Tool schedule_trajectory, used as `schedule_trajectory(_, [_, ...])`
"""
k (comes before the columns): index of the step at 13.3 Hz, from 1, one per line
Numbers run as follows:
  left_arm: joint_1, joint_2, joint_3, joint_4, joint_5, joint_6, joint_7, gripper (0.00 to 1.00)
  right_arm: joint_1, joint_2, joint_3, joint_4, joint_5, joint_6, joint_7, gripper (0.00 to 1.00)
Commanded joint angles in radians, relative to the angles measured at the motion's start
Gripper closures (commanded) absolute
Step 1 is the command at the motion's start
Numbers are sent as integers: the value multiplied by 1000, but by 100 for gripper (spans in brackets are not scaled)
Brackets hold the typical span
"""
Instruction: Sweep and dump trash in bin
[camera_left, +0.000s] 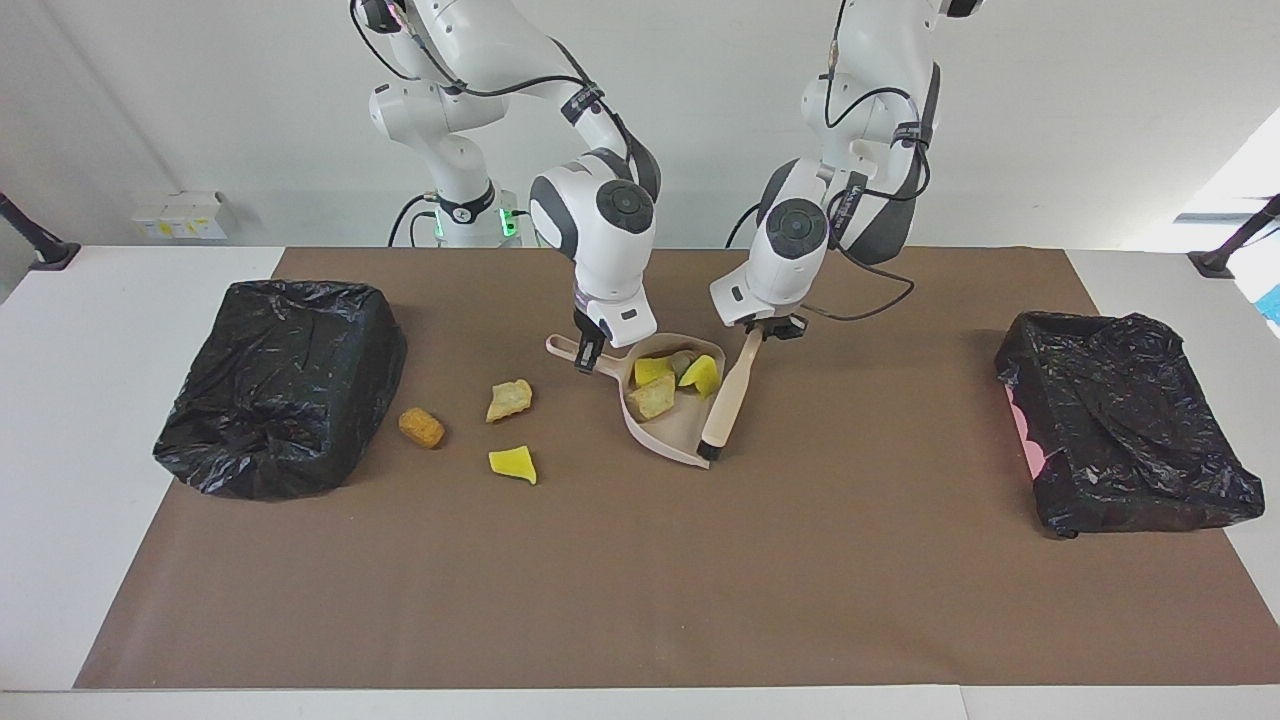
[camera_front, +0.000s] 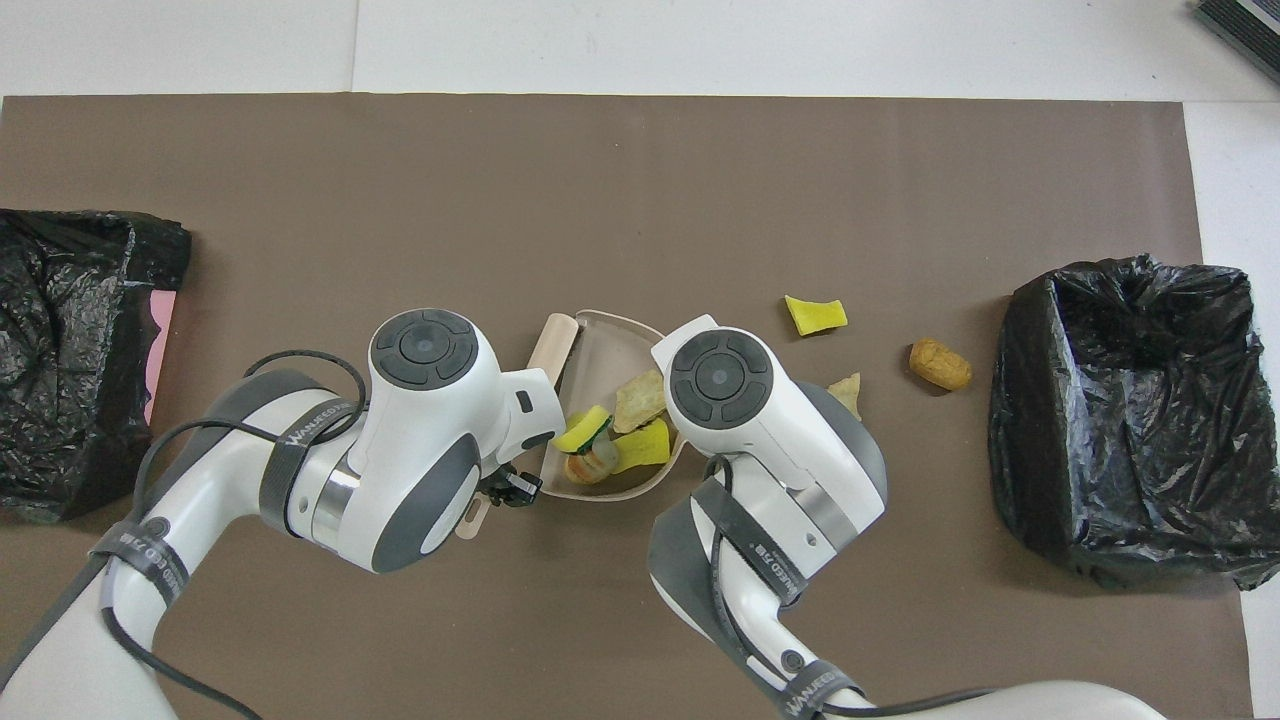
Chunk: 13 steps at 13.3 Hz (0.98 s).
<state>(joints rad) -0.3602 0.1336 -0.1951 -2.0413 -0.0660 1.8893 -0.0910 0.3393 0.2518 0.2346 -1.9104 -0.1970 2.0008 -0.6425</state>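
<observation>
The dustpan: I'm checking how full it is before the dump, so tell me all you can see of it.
The dustpan is beige, plastic-looking, with a rounded body and a short handle toward the robots. It is held with its handle above the brown mat at mid-table. The right gripper is at its handle. Four chunks of trash sit in it, yellow and tan. The brush, under the left gripper, lies along its side.

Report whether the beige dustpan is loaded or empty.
Loaded: the beige plastic dustpan holds several chunks, yellow sponge bits and tan lumps. Three more chunks lie on the brown mat, unswept.
</observation>
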Motion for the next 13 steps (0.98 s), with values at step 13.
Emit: schedule_trajectory(13, [-3, -42, 8, -82, 0, 140, -438, 100, -146, 3, 5, 7, 324, 128, -408, 100])
